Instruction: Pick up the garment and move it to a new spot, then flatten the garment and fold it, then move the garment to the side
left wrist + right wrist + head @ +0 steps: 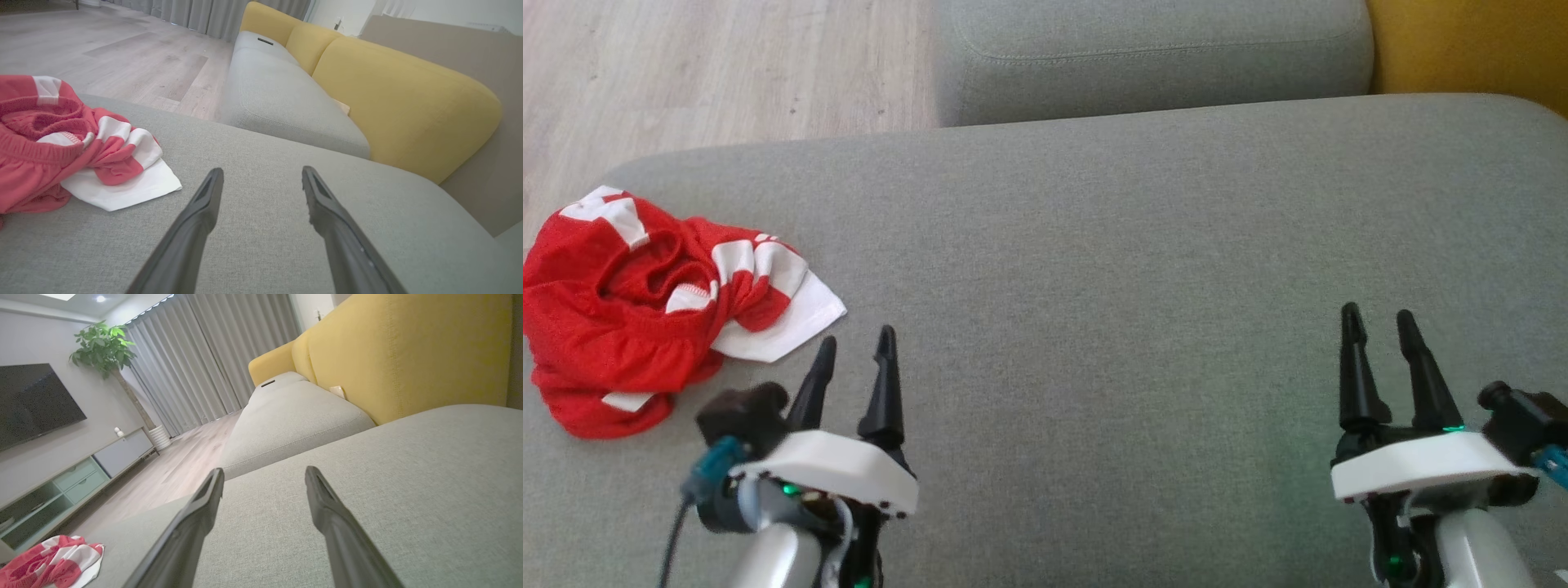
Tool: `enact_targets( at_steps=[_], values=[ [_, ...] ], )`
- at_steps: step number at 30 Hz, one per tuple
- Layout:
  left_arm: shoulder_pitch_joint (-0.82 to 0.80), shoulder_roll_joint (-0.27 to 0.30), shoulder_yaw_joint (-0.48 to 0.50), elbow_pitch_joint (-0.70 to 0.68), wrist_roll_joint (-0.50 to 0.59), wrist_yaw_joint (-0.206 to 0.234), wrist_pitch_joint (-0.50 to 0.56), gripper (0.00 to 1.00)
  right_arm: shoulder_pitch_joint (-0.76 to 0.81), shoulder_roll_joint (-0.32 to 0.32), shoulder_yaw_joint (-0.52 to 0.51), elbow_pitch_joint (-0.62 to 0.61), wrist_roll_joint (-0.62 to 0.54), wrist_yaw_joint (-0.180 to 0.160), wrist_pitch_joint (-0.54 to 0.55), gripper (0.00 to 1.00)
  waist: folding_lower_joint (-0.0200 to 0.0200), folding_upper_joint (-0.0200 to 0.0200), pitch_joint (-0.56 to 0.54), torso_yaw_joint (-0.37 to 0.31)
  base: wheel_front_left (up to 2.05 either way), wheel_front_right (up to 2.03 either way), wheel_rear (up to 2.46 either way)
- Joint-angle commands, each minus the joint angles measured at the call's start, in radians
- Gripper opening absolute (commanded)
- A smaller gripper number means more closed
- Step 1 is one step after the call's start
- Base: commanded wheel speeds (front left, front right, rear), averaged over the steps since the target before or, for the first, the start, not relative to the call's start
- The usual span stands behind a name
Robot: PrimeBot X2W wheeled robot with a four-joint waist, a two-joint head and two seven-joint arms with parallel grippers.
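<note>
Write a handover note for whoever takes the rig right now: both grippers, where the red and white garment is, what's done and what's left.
Grippers: the left gripper and the right gripper are both open and empty, above the grey fabric sofa cushion.
Garment: the crumpled red and white fabric garment lies at the cushion's left end, ahead-left of the left gripper, untouched.
Done: nothing visible; garment not yet picked up.
Left: pick it up, move it to a new spot, flatten, fold, move it aside.

Left gripper (pixel 856 335) & right gripper (pixel 1377 312) both held low, pointing fwd, jaws spread wide.
</note>
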Motion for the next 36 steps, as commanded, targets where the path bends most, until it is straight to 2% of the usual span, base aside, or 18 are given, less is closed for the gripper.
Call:
enact_targets(
  at_steps=[1, 8, 18, 24, 27, 30, 32, 34, 36],
  values=[
    [-0.062, 0.026, -0.007, -0.033, 0.044, 0.022, -0.016, 1.00, -0.052, -0.009, 0.024, -0.042, -0.049, 0.010, -0.016, 1.00, 0.0000, 0.0000, -0.001, 0.001, 0.00, 0.00, 0.00],
    [-0.083, 0.058, -0.088, -0.052, 0.119, 0.102, -0.036, 1.00, -0.054, -0.009, 0.040, -0.050, -0.149, 0.011, -0.037, 1.00, 0.0000, 0.0000, -0.003, 0.005, 0.00, 0.00, 0.00],
    [-0.107, 0.103, -0.199, -0.018, 0.229, 0.141, -0.066, 1.00, -0.061, -0.010, 0.067, -0.045, -0.298, 0.013, -0.067, 1.00, 0.0000, 0.0000, -0.005, 0.008, 0.00, 0.00, 0.00],
    [-0.122, 0.108, -0.232, -0.051, 0.291, 0.204, -0.083, 1.00, -0.062, -0.010, 0.068, -0.055, -0.359, 0.013, -0.084, 1.00, 0.0000, 0.0000, -0.005, 0.013, 0.00, 0.00, 0.00],
    [-0.120, 0.106, -0.232, -0.072, 0.298, 0.220, -0.089, 1.00, -0.061, -0.010, 0.074, -0.057, -0.362, 0.014, -0.090, 1.00, 0.0000, 0.0000, -0.006, 0.015, 0.00, 0.00, 0.00],
    [-0.108, 0.093, -0.223, -0.108, 0.289, 0.219, -0.098, 1.00, -0.057, -0.010, 0.084, -0.055, -0.343, 0.014, -0.099, 1.00, 0.0000, 0.0000, -0.007, 0.018, 0.00, 0.00, 0.00],
    [-0.083, 0.065, -0.190, -0.129, 0.251, 0.200, -0.104, 1.00, -0.051, -0.010, 0.090, -0.047, -0.309, 0.014, -0.105, 1.00, 0.0000, 0.0000, -0.008, 0.020, 0.00, 0.00, 0.00],
    [-0.057, 0.032, -0.136, -0.147, 0.224, 0.166, -0.109, 1.00, -0.046, -0.011, 0.090, -0.037, -0.277, 0.015, -0.111, 1.00, 0.0000, 0.0000, -0.009, 0.022, 0.00, 0.00, 0.00],
    [-0.030, 0.002, -0.086, -0.148, 0.214, 0.115, -0.115, 1.00, -0.040, -0.011, 0.091, -0.027, -0.253, 0.015, -0.117, 1.00, 0.0000, 0.0000, -0.009, 0.024, 0.00, 0.00, 0.00]
  ],
)
